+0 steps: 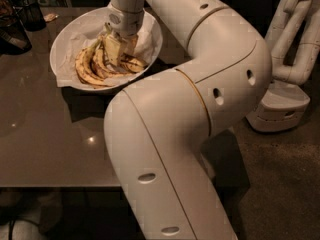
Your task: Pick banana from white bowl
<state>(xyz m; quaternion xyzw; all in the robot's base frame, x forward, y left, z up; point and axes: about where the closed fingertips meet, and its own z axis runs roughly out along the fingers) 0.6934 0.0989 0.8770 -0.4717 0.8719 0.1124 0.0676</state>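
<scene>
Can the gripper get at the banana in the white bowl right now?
Probably yes: the gripper sits low inside the white bowl, right at the banana, with nothing seen between them.
</scene>
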